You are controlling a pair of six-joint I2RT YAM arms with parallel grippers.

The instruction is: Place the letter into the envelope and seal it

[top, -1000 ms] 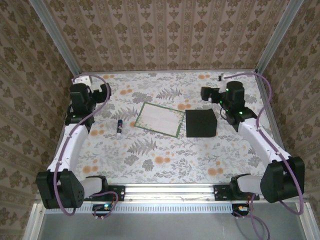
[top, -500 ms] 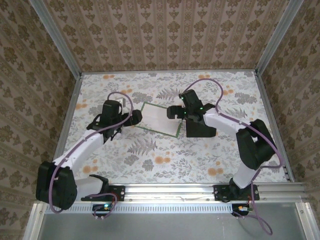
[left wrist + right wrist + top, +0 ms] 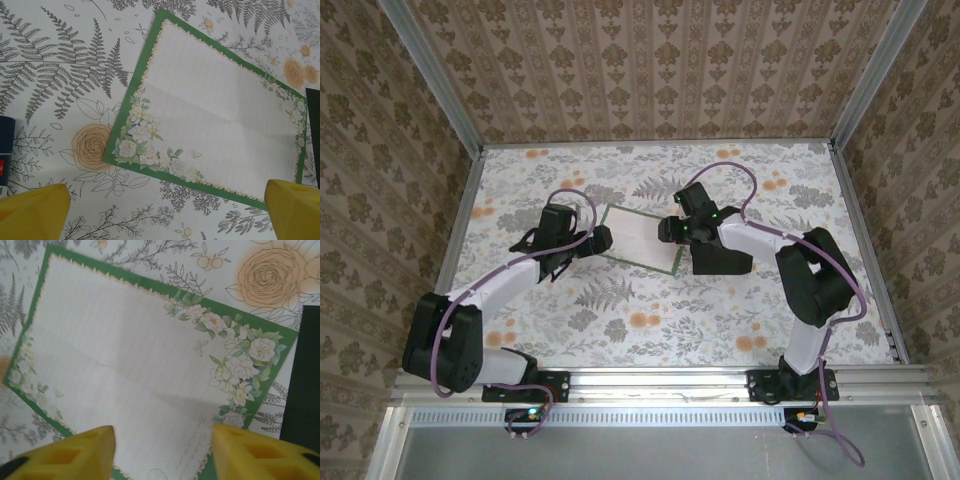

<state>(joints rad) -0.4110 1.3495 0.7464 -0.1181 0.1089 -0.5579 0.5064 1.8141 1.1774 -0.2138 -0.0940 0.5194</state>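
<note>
The letter, a white lined sheet with a green border and flower corners, lies flat on the floral table. My left gripper hovers at its left end, open wide, and in its view the left yellow fingertip shows over bare table and the right one overlaps the letter's edge. My right gripper hangs over the letter's right end. Its fingers are apart above the letter, with nothing between them. The black envelope lies flat just right of the letter, and its edge shows in both wrist views.
A small tube with a dark cap lies on the table left of the letter. The table has patterned walls on three sides and a metal rail along its near edge.
Both arms have swung in from the back corners to the letter's two ends. The right gripper's fingers have come closer together. Letter and envelope have not moved.
</note>
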